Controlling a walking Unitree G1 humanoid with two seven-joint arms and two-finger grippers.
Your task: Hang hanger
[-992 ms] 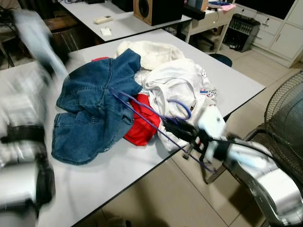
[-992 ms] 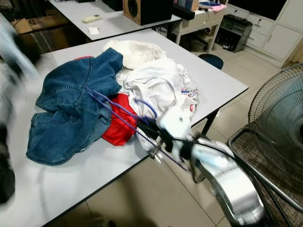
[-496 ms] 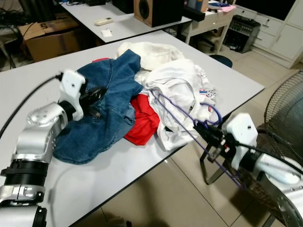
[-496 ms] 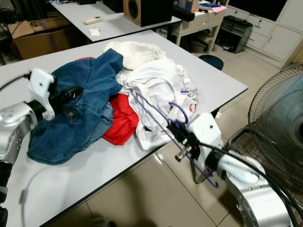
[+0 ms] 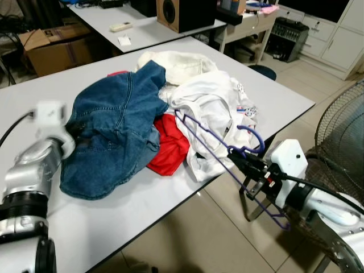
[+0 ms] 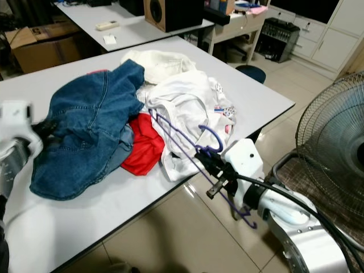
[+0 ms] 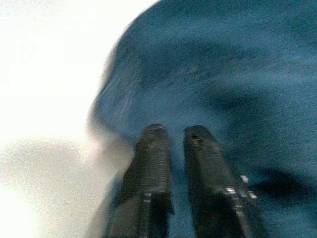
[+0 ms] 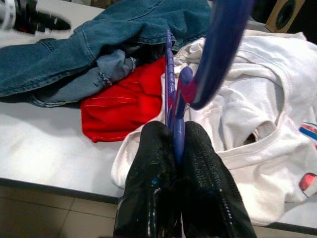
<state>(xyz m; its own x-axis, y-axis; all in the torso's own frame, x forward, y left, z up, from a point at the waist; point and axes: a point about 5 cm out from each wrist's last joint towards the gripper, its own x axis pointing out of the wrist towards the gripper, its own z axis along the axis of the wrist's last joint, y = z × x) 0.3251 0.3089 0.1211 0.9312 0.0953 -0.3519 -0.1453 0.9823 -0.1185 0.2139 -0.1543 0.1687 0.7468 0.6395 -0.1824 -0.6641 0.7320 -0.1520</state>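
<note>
Step in hand: holding the purple hanger (image 5: 219, 152) over the pile, judging by its steady pose.
Doing it well: keeping a firm pinch, staying steady over the white shirt (image 5: 213, 108).
Right end effector (image 8: 177, 151): clamping fingers on the hanger's wire beside the table (image 5: 284, 96) edge.
Left end effector (image 7: 174, 136): nearly together, holding nothing, moving beside the denim jeans (image 5: 116, 125).
Hanger look: thin purple wire, hook curling upward, frame tilting over the shirt and red garment (image 5: 170, 148).

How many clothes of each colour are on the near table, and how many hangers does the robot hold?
Blue denim garment: 1
Red garment: 1
White garments: 2
Purple hanger, in the right gripper: 1
Total: 5
</note>
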